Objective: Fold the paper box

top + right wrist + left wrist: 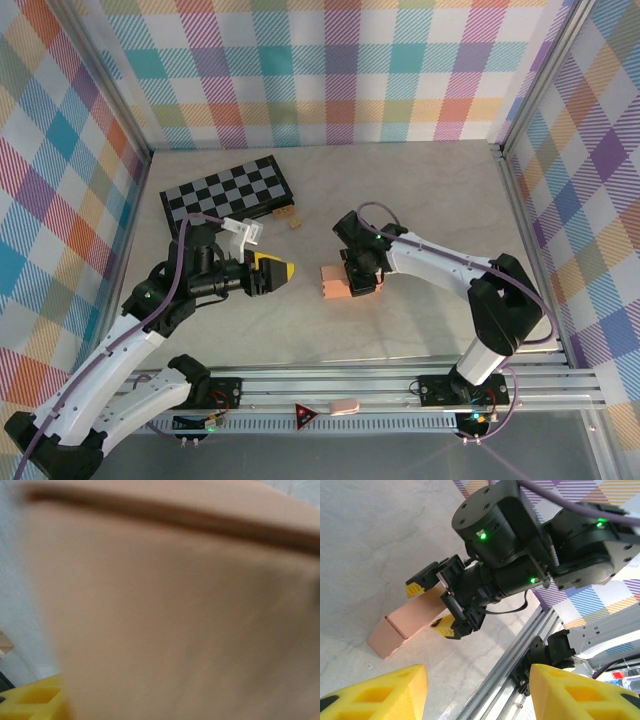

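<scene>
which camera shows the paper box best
The left wrist view: the paper box shows its shape and edges sharply, with the right gripper astride it. The top view shows it small, partly under that gripper. The right wrist view sits too close: a blurred orange face.

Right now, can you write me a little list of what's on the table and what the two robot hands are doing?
paper box: orange, box-shaped, lying on the table
right gripper: fingers on either side of the box; I can't tell if it's squeezing
left gripper: open, holding nothing, beside the box, not touching it
further back: checkered board and two small wooden blocks
</scene>
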You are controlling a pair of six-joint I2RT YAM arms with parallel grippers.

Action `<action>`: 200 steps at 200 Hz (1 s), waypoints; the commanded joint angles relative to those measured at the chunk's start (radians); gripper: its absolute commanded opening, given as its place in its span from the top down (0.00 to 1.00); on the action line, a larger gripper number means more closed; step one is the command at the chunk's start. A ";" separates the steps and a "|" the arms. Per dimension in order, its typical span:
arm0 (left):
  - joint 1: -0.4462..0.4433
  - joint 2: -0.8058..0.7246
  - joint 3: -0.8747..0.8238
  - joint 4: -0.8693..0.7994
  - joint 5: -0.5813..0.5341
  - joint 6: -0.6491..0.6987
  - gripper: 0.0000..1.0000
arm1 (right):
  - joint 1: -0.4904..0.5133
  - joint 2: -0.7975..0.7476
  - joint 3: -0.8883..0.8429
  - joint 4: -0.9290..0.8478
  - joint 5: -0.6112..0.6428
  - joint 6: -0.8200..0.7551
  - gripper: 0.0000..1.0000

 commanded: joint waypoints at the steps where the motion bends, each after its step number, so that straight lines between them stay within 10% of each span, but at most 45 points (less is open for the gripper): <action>1: 0.011 -0.028 -0.003 0.021 0.007 -0.012 0.44 | 0.005 -0.025 -0.083 0.169 0.030 -0.049 0.36; 58: 0.011 -0.054 0.001 -0.010 -0.010 -0.005 0.44 | -0.001 -0.116 -0.231 0.461 0.148 -0.160 0.42; 131: 0.011 -0.077 0.003 -0.038 -0.016 -0.008 0.45 | -0.120 0.040 -0.501 1.455 0.162 -0.338 0.53; 165: 0.011 -0.085 0.003 -0.036 -0.030 -0.014 0.44 | -0.122 0.061 -0.482 1.359 0.141 -0.310 0.40; 200: 0.011 -0.091 0.001 -0.029 -0.040 -0.021 0.45 | -0.118 -0.073 -0.383 0.844 0.162 -0.309 0.23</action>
